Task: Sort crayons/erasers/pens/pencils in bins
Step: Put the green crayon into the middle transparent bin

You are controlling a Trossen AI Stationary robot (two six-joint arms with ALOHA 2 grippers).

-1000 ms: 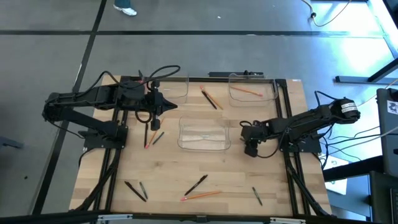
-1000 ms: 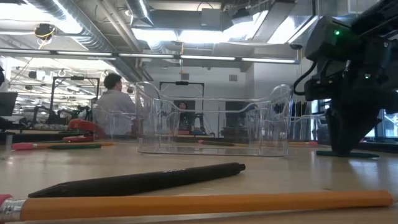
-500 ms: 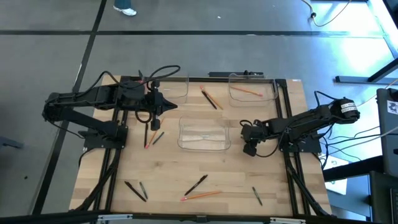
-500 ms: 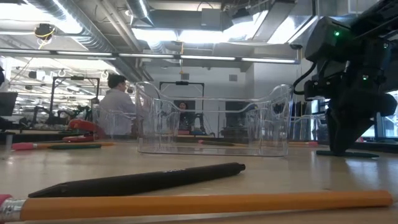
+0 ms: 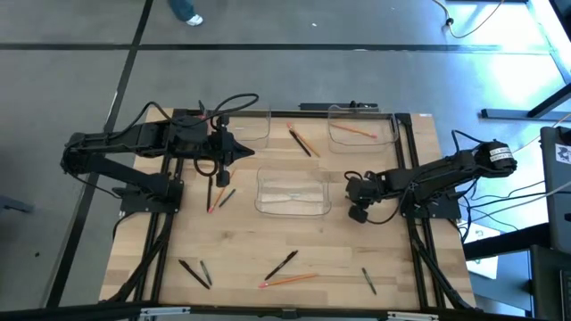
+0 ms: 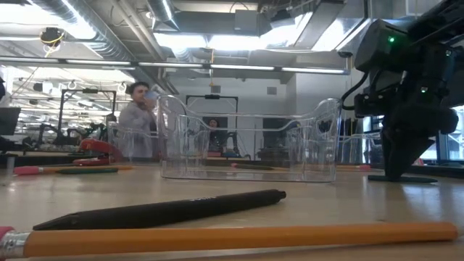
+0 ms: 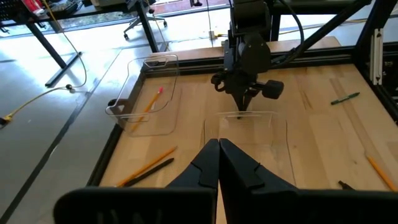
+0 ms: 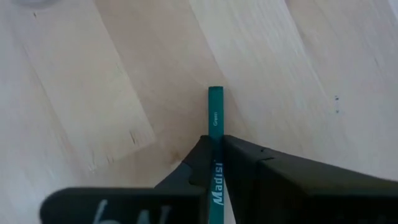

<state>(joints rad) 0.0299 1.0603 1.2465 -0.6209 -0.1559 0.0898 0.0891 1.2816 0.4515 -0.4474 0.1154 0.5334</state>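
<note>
Nearest the front edge of the wooden bench (image 5: 143, 232) a long orange pencil with a pinkish end (image 6: 232, 238) lies just in front of a slim black pen (image 6: 167, 210). To the front right is a short dark-green crayon (image 5: 368, 281), and to the front left a pair of dark sticks (image 5: 194, 272) too small to sort into pens or crayons. Mid-bench stands the first of three clear shallow plastic bins (image 5: 293, 207). Just right of it, the right gripper (image 8: 214, 146) is down at the bench with its fingers pinching a second green crayon (image 8: 215, 112), which lies flat on the wood. Left of that bin, a second pencil (image 5: 212, 201) and a third green crayon (image 5: 227, 196) lie close together. Above them hangs the left gripper (image 7: 219, 155), fingers pressed together and holding nothing. Farther back, a third pencil (image 5: 300, 138) and a second black pen (image 5: 302, 148) lie side by side between the two far bins. The far left bin (image 5: 259, 134) shows nothing inside, and the far right bin (image 5: 361, 141) holds the fourth pencil (image 5: 357, 131). A second ago the right fingers stood wide around the crayon; they have since narrowed onto it. The left arm has not moved, and a person (image 6: 138, 123) in the room behind has shifted slightly.
</note>
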